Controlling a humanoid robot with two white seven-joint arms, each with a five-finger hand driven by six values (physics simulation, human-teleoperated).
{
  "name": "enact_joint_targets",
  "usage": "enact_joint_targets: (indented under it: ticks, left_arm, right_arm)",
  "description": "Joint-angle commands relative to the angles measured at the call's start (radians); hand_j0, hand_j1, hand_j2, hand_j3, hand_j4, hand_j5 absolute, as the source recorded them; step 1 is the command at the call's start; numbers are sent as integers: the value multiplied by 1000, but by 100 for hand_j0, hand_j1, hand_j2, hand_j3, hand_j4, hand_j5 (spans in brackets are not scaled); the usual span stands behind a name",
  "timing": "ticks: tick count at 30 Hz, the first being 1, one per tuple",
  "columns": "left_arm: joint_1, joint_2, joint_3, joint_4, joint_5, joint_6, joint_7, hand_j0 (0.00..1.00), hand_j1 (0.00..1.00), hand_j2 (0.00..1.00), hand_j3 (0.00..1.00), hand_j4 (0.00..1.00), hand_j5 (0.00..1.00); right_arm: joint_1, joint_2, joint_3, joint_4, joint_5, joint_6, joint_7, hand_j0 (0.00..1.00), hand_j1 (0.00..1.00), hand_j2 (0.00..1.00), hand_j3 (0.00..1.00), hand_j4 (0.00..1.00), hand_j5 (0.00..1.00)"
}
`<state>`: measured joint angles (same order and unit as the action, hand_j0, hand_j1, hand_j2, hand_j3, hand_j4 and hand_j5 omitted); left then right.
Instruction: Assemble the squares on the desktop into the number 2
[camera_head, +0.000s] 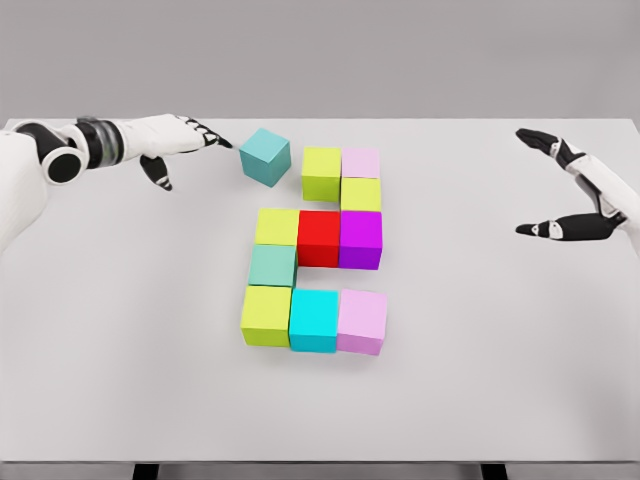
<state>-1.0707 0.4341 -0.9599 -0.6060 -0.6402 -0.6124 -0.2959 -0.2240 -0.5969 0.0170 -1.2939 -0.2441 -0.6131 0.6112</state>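
Matt cubes on a smooth grey worktop (500, 380).
The coloured cubes (318, 238) look like solid, unglossed plastic; both arms wear glossy white shells, the left hand (180, 140) and right hand (575, 195) ending in black fingertips.

My right hand (575, 190) is cut at the wrist by the picture's right edge (the forearm lies outside); my left arm (25, 185) leaves at the left edge; the desk (120, 400) ends below, its legs barely showing.

L arm stretched in, left hand (178, 140) fingers spread; right hand (570, 190) open, thumb & fingers wide apart.
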Motion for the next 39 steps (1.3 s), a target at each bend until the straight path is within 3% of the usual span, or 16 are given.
enact_joint_targets:
  ticks: [1, 12, 20, 27, 36, 39]
  left_arm:
    - [0, 9, -3, -18, 5, 2, 1, 100, 100, 100, 100, 100, 100]
    - [17, 20, -10, -86, 4, 2, 0, 100, 100, 100, 100, 100, 100]
    - [57, 81, -10, -209, 5, 2, 1, 100, 100, 100, 100, 100, 100]
    - [67, 81, -10, -233, 2, 2, 0, 100, 100, 100, 100, 100, 100]
    - [60, 130, 4, -204, 5, 2, 1, 100, 100, 100, 100, 100, 100]
    - [9, 95, 6, -124, 4, 2, 0, 100, 100, 100, 100, 100, 100]
  right_arm:
    - [0, -1, -2, 16, -9, 2, 0, 100, 100, 100, 100, 100, 100]
    - [0, -1, -3, 19, -7, 2, 0, 100, 100, 100, 100, 100, 100]
    - [2, -1, -3, 18, -9, 2, 0, 100, 100, 100, 100, 100, 100]
    - [2, -1, -5, 18, -9, 2, 0, 100, 100, 100, 100, 100, 100]
    - [2, -1, -5, 13, -9, 2, 0, 100, 100, 100, 100, 100, 100]
    - [2, -1, -5, 13, -9, 2, 0, 100, 100, 100, 100, 100, 100]
